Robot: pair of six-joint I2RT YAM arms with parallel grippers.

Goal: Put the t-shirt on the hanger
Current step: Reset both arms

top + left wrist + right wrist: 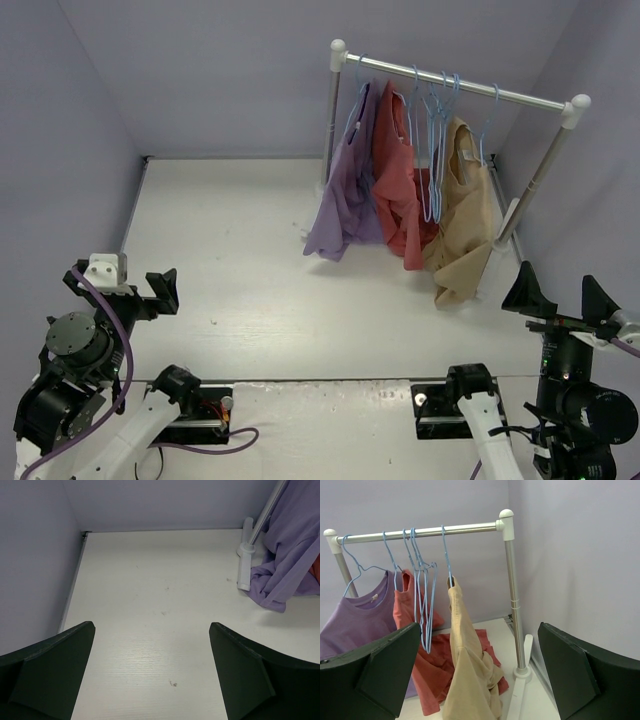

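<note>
the t-shirt [465, 215] hangs from the hanger [446, 555] at the right end of the rail [460, 88], rightmost after the purple shirt [345, 200] and red shirt [395, 180]. it sits ahead of the right gripper [560, 295] and a little to its left, apart from it, and well apart from the left gripper [151, 627] at the table's [230, 260] near left. both grippers stand wide apart, holding nothing. the t-shirt's long axis runs vertical, collar up at the hook, bunched folds drooping toward the table, edge-on in the right wrist view.
</note>
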